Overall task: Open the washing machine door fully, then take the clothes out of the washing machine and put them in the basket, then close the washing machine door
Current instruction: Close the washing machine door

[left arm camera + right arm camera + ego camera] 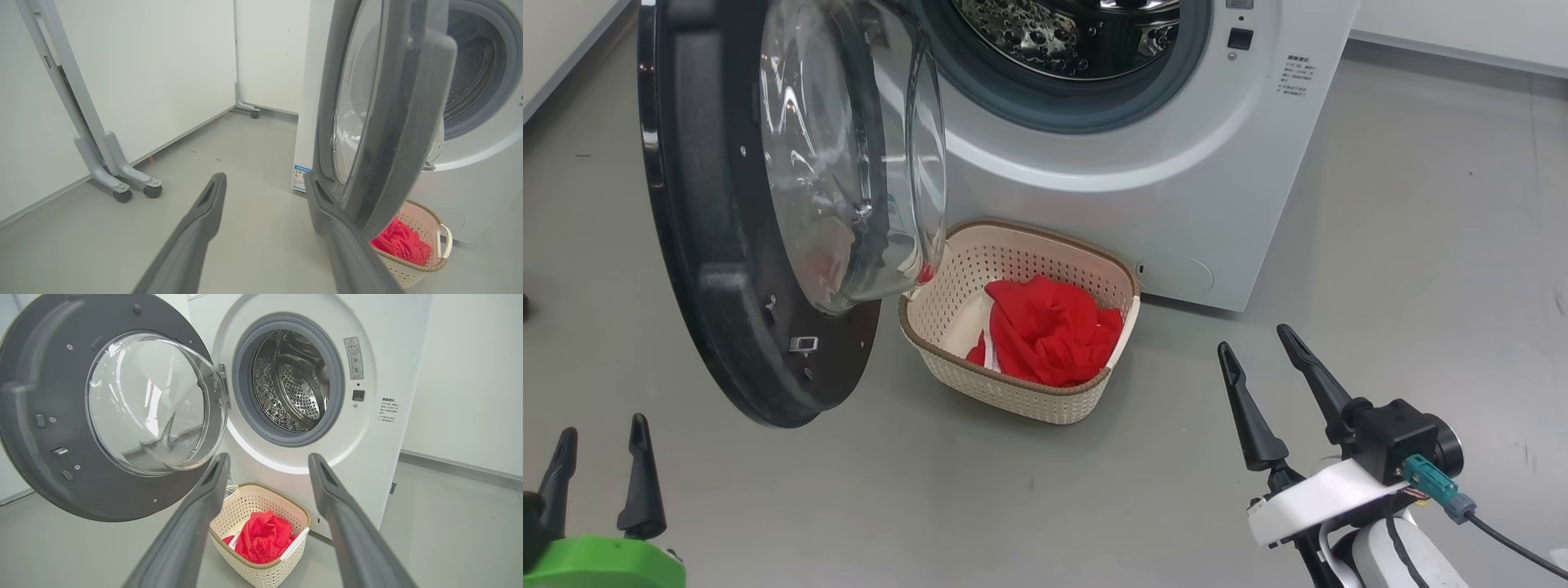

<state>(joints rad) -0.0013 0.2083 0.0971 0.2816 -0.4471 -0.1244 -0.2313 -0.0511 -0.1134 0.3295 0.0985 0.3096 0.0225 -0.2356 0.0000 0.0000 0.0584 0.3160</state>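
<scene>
Left hand (603, 426) and right hand (1255, 338) hung wide and empty; the red clothes (1045, 331) lay in the basket (1013, 261).
Swung right back, the door (711, 245) left the washing machine (1176, 163) opening (290, 379) clear, and the basket sat on the floor (1380, 245) just under it, likely so clothes needed only a short drop. Small print on the label (1293, 77) beside the opening could not be read.

left gripper (603, 428): dark tapered fingers (643, 490), green mount (596, 563) | right gripper (1254, 338): white shell (1315, 494), black camera block (1396, 441), teal connector (1431, 480), black cable (1511, 547)
</scene>
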